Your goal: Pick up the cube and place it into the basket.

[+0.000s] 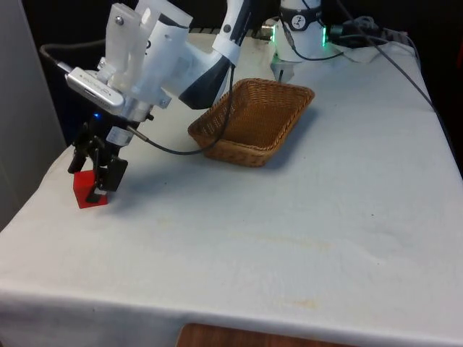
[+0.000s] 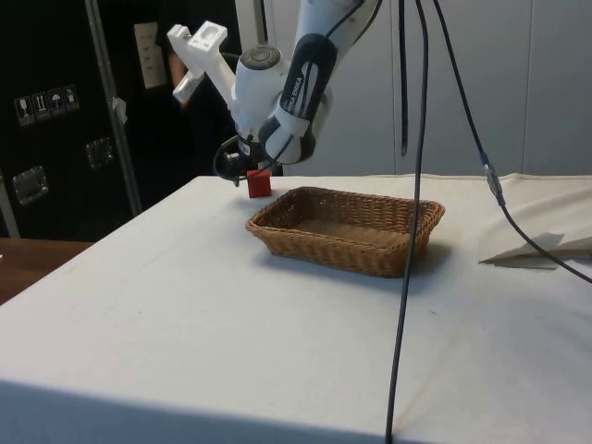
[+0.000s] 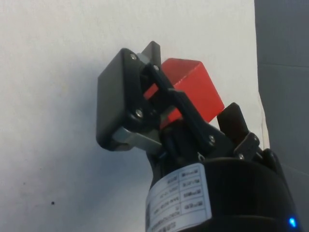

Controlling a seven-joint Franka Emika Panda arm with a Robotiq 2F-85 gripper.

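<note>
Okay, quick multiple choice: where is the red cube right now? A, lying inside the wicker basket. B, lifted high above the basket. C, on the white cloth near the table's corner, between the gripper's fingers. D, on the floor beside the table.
C: the red cube sits on the white cloth with the gripper straddling it, apart from the wicker basket.

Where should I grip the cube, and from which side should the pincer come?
Grip the cube on two opposite flat side faces, coming from above. It sits flat on the cloth near the table's corner, apart from the basket, so its sides are free. The pincer already straddles it, one finger on each side; whether they are pressing, I cannot tell.
</note>
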